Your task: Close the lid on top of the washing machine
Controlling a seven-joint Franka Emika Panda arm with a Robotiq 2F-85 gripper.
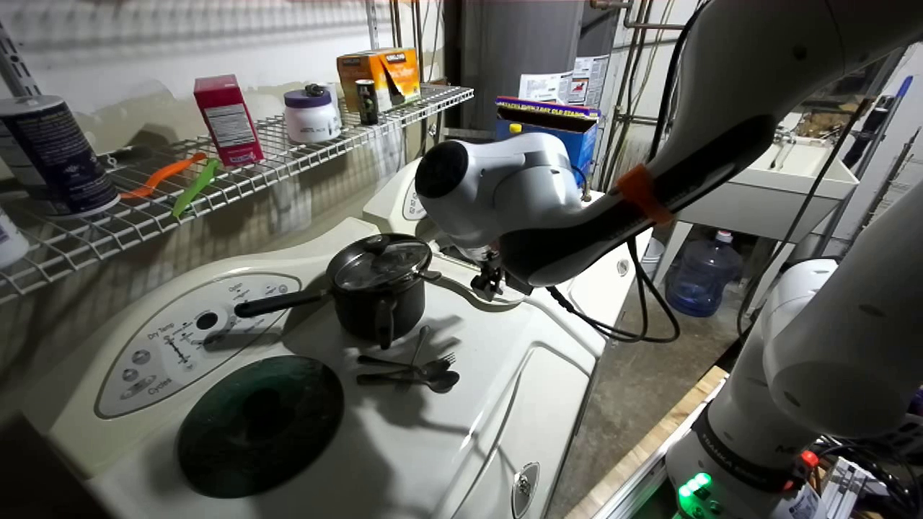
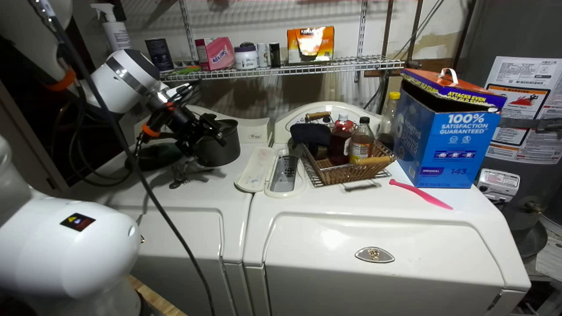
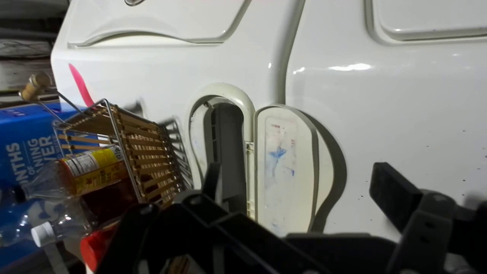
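In an exterior view, the arm [image 1: 750, 72] is leaning down near the pot [image 1: 378, 313]. In an exterior view, the wrist [image 2: 131, 79] is slanting downward; the lid [image 2: 256, 169] on the washing machine [image 2: 338, 204] is lying open. In the wrist view, the gripper [image 3: 296, 171] is holding nothing, fingers [image 3: 395, 196] wide apart.

"Where's the lid [image 2: 253, 170]?"
"Middle of the frame, folded open, just left of the grey compartment [image 2: 283, 182] in the washing machine [image 2: 333, 198]."
"The hand [image 2: 205, 141]?"
"Left of centre, hiding part of the dark pot [image 2: 230, 147]."
"Far right?"
"A blue box [image 2: 452, 149], a pink strip [image 2: 419, 193] just beside it."
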